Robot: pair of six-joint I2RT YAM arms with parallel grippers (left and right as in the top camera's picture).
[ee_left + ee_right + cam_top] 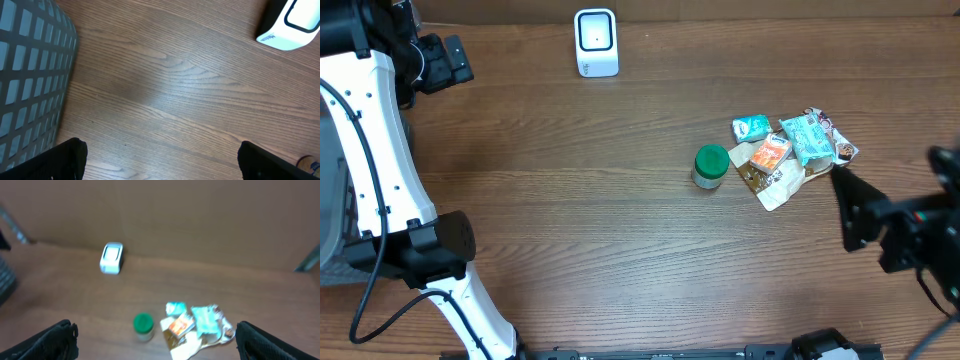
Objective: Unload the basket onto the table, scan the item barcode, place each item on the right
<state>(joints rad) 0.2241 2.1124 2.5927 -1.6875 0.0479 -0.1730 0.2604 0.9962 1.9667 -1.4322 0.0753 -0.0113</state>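
Left gripper [448, 60], jaws apart, hangs by the table's [620, 250] far-left edge. Right gripper [850, 208], equally spread, is at the right edge near the snack packets [790, 150], with the green-lidded jar [710, 165] left of them.

Left wrist: fingers [65, 160] wide over bare wood between basket [30, 75] and scanner [292, 25].

Right wrist: fingers [55, 340] wide, packets and jar between them, scanner beyond.

a robot test station staged like a shop checkout: a wood-grain bench [570, 200] carrying a white barcode scanner [596, 42] and heaped snack packets [790, 150], a grey mesh basket [25, 75] alongside, a plain cardboard wall [200, 210] behind.
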